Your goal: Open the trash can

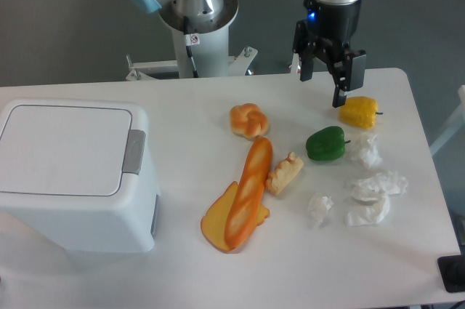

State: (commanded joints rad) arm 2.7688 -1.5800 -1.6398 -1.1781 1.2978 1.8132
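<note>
The trash can (73,174) is a big white boxy bin at the left of the table, its flat lid down and a grey push-button (134,152) on the lid's right edge. My gripper (324,89) hangs far to the right, above the table's back edge, just left of a yellow pepper (359,112). Its two black fingers stand apart with nothing between them, so it is open.
Between bin and gripper lie a bread roll (248,120), a baguette (249,192) on a yellow slice, a cheese-like chunk (285,173) and a green pepper (325,143). Several crumpled paper balls (375,190) sit at the right. The robot base (196,11) stands behind the table.
</note>
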